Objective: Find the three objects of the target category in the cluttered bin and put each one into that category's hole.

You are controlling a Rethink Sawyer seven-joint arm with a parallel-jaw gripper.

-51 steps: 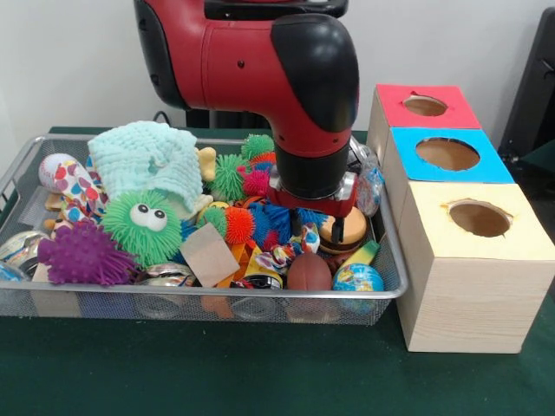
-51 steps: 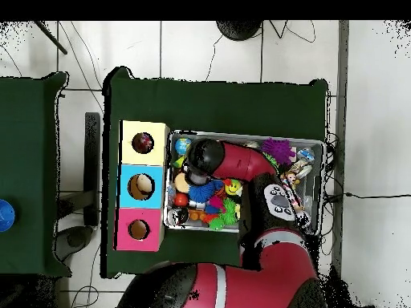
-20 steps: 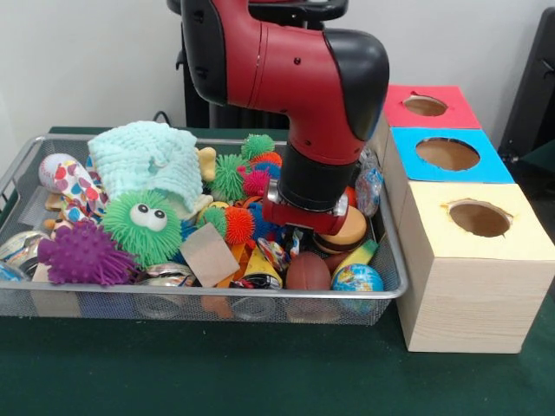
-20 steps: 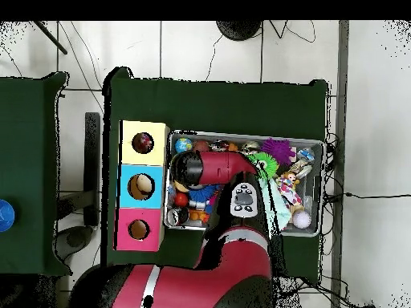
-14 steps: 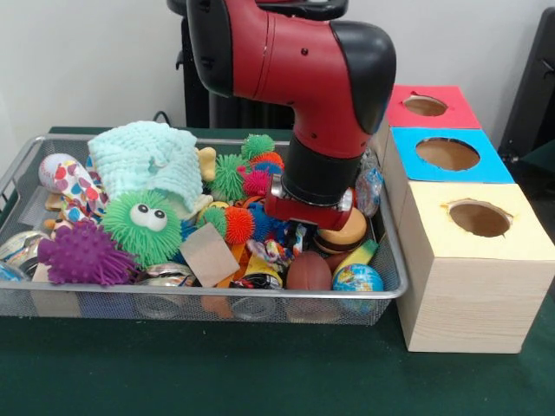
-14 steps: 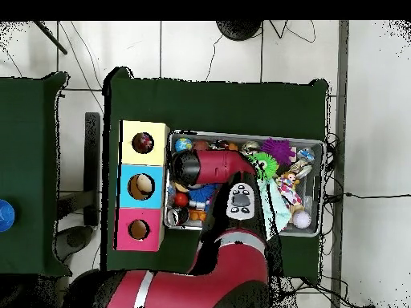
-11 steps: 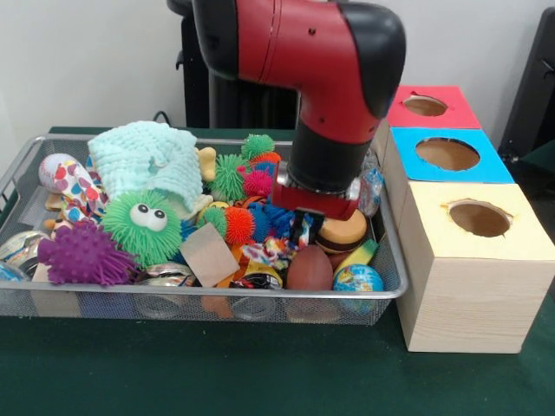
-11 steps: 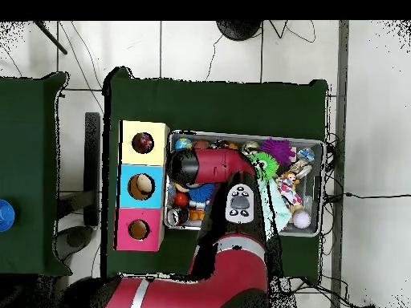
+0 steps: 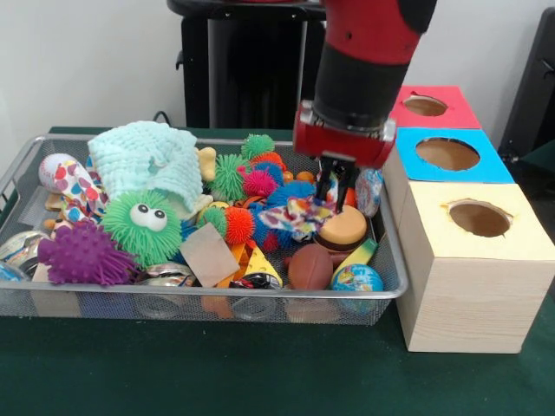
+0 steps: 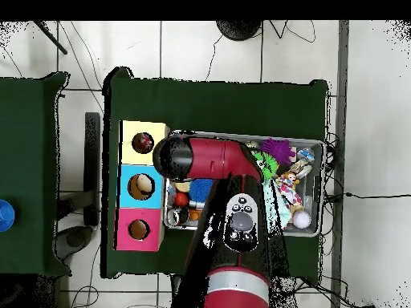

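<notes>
My gripper (image 9: pixel 336 192) hangs above the right part of the wire bin (image 9: pixel 217 294), shut on a multicoloured patterned cloth toy (image 9: pixel 297 213). The toy dangles from the black fingertips, just over a burger toy (image 9: pixel 344 229) and blue spiky balls. To the right stand three wooden boxes with holes: red top (image 9: pixel 401 97), blue top (image 9: pixel 503 169), yellow top (image 9: pixel 520 238). In the overhead view the arm's wrist (image 10: pixel 178 158) hides the gripper and the toy; it sits at the bin's edge next to the yellow box (image 10: pixel 127 143).
The bin holds a green googly-eyed ball (image 9: pixel 143 225), a purple spiky ball (image 9: pixel 84 254), a mint cloth (image 9: pixel 147 160), a brown football (image 9: pixel 310 267), a globe ball (image 9: pixel 357 277) and a cardboard piece (image 9: pixel 209 254). The table has a green cover (image 9: pixel 260 364).
The gripper dipped into the toys, closed on the patterned cloth toy, then rose and shifted toward the boxes, lifting the toy out of the pile.
</notes>
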